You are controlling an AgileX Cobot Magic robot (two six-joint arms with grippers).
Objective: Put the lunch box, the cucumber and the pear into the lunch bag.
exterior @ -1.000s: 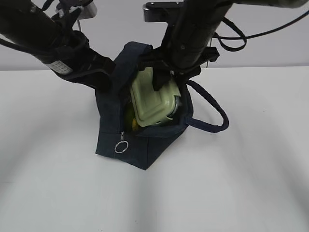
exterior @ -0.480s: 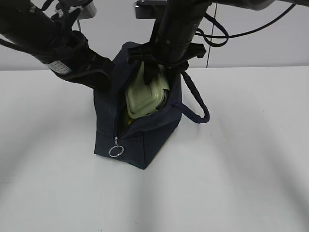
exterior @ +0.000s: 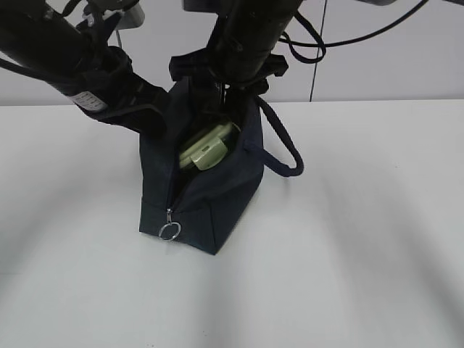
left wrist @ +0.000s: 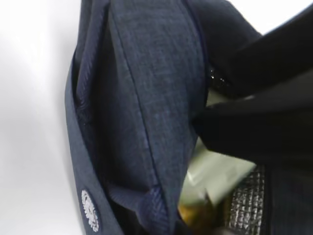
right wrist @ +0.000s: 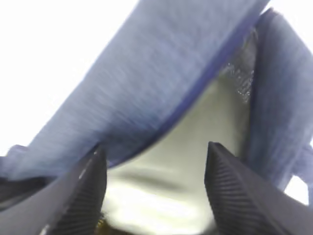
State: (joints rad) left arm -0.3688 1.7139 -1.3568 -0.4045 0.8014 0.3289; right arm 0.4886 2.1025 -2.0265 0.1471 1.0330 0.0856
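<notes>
The dark navy lunch bag (exterior: 217,196) stands mid-table with its top open. The pale green lunch box (exterior: 206,148) lies tilted inside the mouth, also seen in the left wrist view (left wrist: 220,171). My right gripper (right wrist: 156,147) is open just above the box (right wrist: 186,161), its ribbed fingers (right wrist: 90,196) wide apart inside the bag's rim (right wrist: 161,83). A yellow-orange bit of the pear (left wrist: 193,213) shows under the box. The cucumber is hidden. My left arm (exterior: 109,80) reaches the bag's upper left edge and holds the fabric (left wrist: 146,98) up; its jaws are hidden.
The bag's padded loop handle (exterior: 286,156) hangs to the right. A metal ring pull (exterior: 170,230) dangles at the front corner. Silvery lining (left wrist: 244,200) shows inside. The white table (exterior: 348,246) stretches around the bag.
The lunch box has sunk from sticking out of the mouth to lying deeper in the bag. My right gripper moved left over the bag and opened. The left arm stayed put.
</notes>
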